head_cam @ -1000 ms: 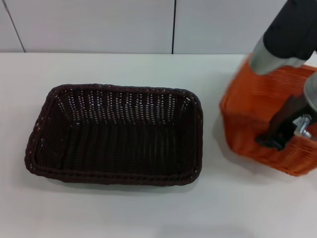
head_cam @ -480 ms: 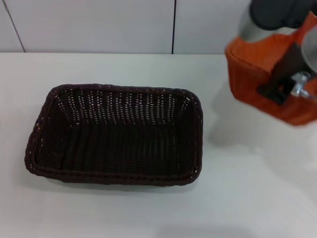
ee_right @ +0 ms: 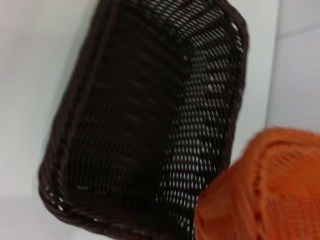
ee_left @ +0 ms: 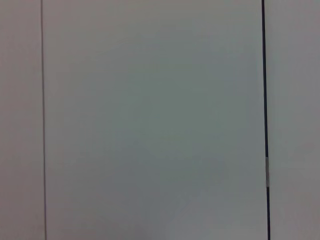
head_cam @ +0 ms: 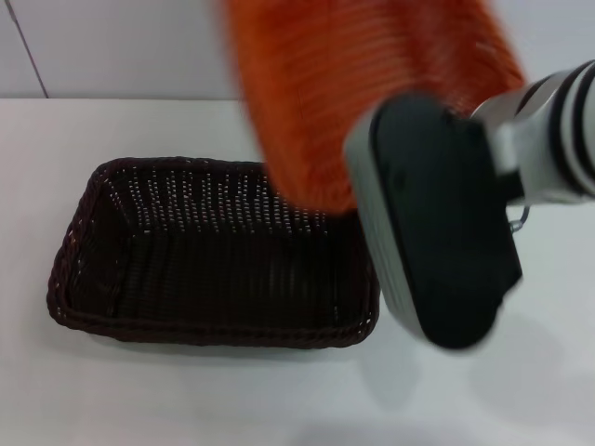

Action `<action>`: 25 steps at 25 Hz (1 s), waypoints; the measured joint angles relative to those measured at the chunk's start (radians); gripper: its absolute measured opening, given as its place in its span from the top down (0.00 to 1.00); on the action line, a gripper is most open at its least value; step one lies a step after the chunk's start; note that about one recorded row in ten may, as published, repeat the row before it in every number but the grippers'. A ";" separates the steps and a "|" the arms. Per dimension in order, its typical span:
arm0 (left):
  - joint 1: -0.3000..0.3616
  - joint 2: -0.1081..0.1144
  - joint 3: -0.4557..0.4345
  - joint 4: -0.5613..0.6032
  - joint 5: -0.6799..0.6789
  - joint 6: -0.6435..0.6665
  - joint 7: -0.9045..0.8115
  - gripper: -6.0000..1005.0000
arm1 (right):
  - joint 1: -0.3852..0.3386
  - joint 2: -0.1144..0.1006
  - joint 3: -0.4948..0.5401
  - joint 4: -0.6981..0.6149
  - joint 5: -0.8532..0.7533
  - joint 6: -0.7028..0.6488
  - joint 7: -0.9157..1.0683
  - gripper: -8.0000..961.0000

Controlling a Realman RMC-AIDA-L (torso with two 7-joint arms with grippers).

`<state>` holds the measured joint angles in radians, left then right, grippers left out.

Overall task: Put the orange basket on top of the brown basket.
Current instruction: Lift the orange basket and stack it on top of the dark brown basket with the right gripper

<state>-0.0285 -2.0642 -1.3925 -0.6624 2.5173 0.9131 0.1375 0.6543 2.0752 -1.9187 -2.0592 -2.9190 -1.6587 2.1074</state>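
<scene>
The orange basket hangs tilted in the air over the far right part of the brown basket, and the two are apart. My right arm carries it. The arm's black and grey wrist fills the right of the head view and hides the fingers and the place of the grip. The brown basket stands upright and empty on the white table. In the right wrist view the brown basket lies below and a corner of the orange basket is close by. My left gripper is out of view.
A pale panelled wall with dark seams runs behind the table. The left wrist view shows only this wall. Bare table lies in front of and to the right of the brown basket.
My right arm has lifted the orange basket off the table at the right and swung it up and left, over the brown basket. The brown basket has not moved.
</scene>
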 joint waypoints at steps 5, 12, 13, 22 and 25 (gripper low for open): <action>0.003 -0.003 0.011 0.013 -0.006 0.005 -0.001 0.22 | -0.030 -0.009 -0.077 0.003 0.000 0.046 -0.187 0.75; -0.004 -0.004 0.027 0.029 -0.006 0.006 -0.002 0.22 | -0.080 -0.016 -0.152 0.010 0.000 0.083 -0.345 0.73; -0.004 -0.004 0.027 0.028 -0.006 0.006 -0.002 0.22 | -0.087 -0.016 -0.154 0.013 0.000 0.089 -0.351 0.72; -0.030 -0.003 0.027 0.029 -0.006 -0.005 -0.002 0.22 | -0.175 -0.008 -0.189 0.041 0.000 0.203 -0.447 0.70; -0.043 -0.002 0.027 0.035 -0.006 -0.012 -0.003 0.22 | -0.175 -0.008 -0.192 0.061 0.000 0.244 -0.440 0.69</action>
<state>-0.0718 -2.0666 -1.3652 -0.6277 2.5111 0.9011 0.1349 0.4790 2.0673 -2.1111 -1.9977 -2.9191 -1.4151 1.6676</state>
